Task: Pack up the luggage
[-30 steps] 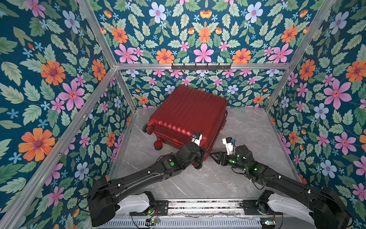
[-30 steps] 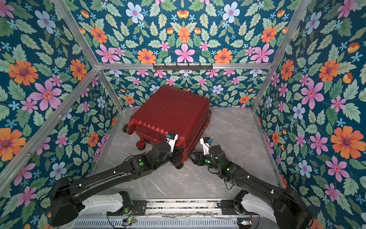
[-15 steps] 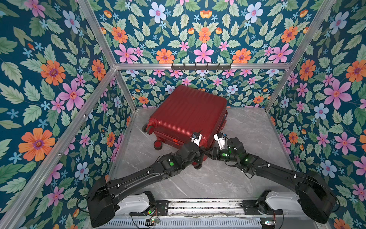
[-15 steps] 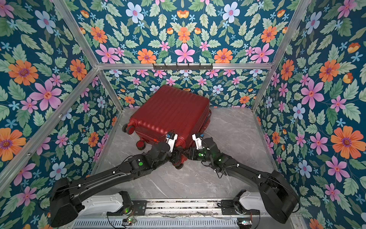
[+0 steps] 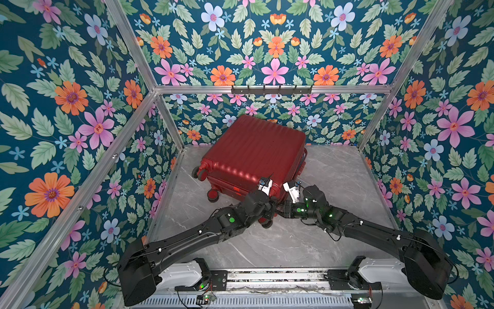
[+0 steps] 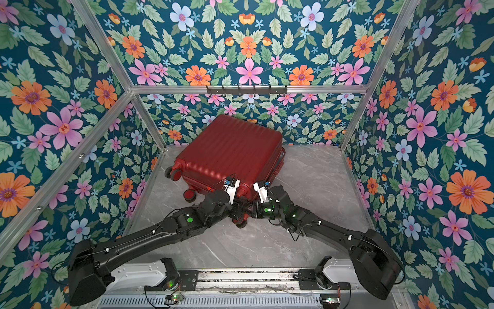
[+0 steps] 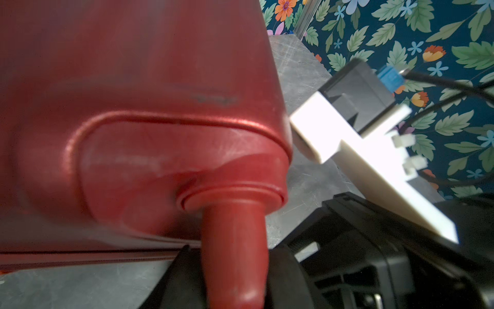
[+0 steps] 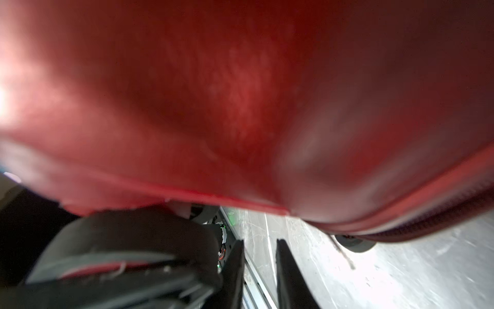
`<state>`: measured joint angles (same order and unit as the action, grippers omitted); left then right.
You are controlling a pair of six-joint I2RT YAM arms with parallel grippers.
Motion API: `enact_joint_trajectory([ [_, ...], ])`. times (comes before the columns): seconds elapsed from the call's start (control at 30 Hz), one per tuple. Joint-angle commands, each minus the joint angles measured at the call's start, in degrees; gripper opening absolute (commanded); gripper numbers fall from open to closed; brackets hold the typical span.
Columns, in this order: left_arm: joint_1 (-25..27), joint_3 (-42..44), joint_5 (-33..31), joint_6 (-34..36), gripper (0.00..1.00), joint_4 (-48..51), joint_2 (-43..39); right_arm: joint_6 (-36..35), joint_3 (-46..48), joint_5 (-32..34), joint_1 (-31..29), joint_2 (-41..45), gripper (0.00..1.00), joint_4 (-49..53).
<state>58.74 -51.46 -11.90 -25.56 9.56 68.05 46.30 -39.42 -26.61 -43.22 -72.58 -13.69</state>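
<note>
right gripper (image 8: pixel 259 244) has come in from the table's (image 5: pixel 334 174) right side to the near corner of the luggage (image 5: pixel 254 152), and its jaws have narrowed to a slim gap with nothing between them. left gripper (image 7: pixel 232 270) has not shifted, its jaws about half apart and clamped on the near caster leg (image 7: pixel 235 235). luggage lies shut, ribbed shell up, toward the table's far left corner; no contents show, so packing looks barely begun.

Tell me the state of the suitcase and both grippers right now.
luggage: closed, lying flat on the table.
left gripper: shut on the luggage, at one caster.
right gripper: jaws slightly open, nothing between them, close under the luggage's corner.
</note>
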Motion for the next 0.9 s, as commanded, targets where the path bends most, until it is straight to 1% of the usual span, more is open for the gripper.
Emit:
enact_joint_trajectory([
  [0.0,-0.09,-1.62,-0.49,0.78,0.00,-10.79,-0.20,-2.12,0.62,-2.86,-0.36,2.03,0.25,-0.66],
  [0.03,-0.04,-1.71,-0.50,0.77,0.00,-10.86,-0.20,-2.26,1.35,-1.62,-0.37,3.29,0.28,0.30],
  [0.1,-0.10,-1.63,-0.51,0.69,0.00,-11.14,-0.20,-2.68,2.83,1.31,-0.33,5.73,0.40,2.08],
  [0.17,-0.08,-1.31,-0.49,0.63,0.00,-11.80,-0.20,-3.27,4.01,5.30,-0.32,8.48,0.57,4.71],
  [0.27,-0.07,-0.88,-0.34,0.69,0.00,-13.17,-0.01,-5.09,5.12,11.00,-0.37,11.37,0.78,7.67],
  [0.37,-0.04,-0.97,-0.41,0.69,0.00,-14.54,0.72,-6.37,5.62,18.09,-0.29,13.58,0.88,10.75],
  [0.43,-0.05,-1.33,0.00,0.70,0.00,-15.54,1.70,-10.13,6.41,18.63,-0.28,14.83,0.90,9.67],
  [0.53,-0.07,-2.40,1.25,0.69,0.00,-17.11,4.03,-12.00,6.51,24.82,-0.25,16.68,0.96,13.10],
  [0.57,-0.03,-2.81,1.65,0.69,0.00,-17.78,5.04,-12.82,7.25,26.30,-0.18,17.47,0.99,13.45],
  [0.67,-0.03,-4.26,3.09,0.69,0.00,-20.26,7.75,-14.60,10.72,28.32,-0.04,21.07,0.99,12.53],
  [0.73,-0.08,-5.70,4.26,0.77,0.00,-21.38,9.77,-15.93,12.13,26.98,0.44,23.18,0.99,12.86],
  [0.8,-0.04,-7.51,5.99,1.10,0.00,-22.41,12.03,-16.98,14.81,26.63,0.51,25.38,0.99,10.75],
  [0.87,-0.04,-9.67,7.46,1.45,0.00,-22.83,14.50,-19.10,18.55,25.72,0.65,27.44,0.91,5.07],
])
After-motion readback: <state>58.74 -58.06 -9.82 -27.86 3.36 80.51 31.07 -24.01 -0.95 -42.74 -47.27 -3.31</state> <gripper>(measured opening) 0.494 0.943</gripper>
